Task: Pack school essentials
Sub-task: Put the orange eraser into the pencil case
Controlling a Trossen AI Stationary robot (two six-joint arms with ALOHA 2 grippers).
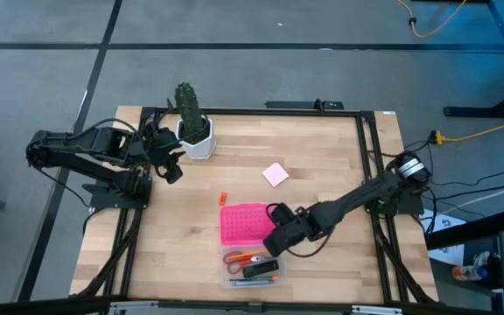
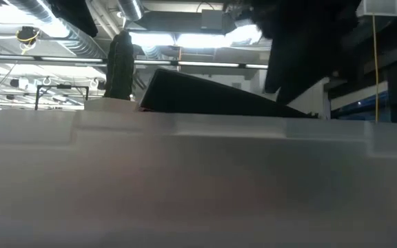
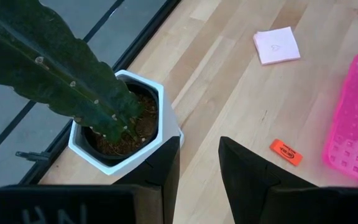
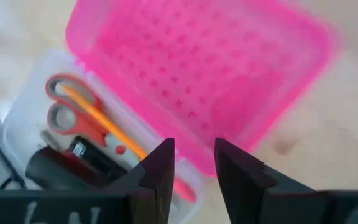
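Observation:
A clear plastic box (image 1: 252, 267) stands near the table's front edge. In it lie red-handled scissors (image 4: 79, 115), an orange pencil (image 4: 104, 121), pens and a black block (image 4: 67, 165). Its dotted pink lid (image 1: 245, 223) lies open on the box's far side. My right gripper (image 4: 194, 149) hovers open over the seam between lid and box, with nothing between its fingers. A pale pink notepad (image 1: 276, 174) and a small red-orange piece (image 1: 222, 199) lie on the bare wood. My left gripper (image 3: 197, 149) waits open beside the cactus pot (image 3: 120, 134).
The green cactus (image 1: 189, 109) in its white pot stands at the table's far left, close to my left gripper (image 1: 171, 166). Dark frame rails run along the table's edges. The clear box's wall fills most of the low view.

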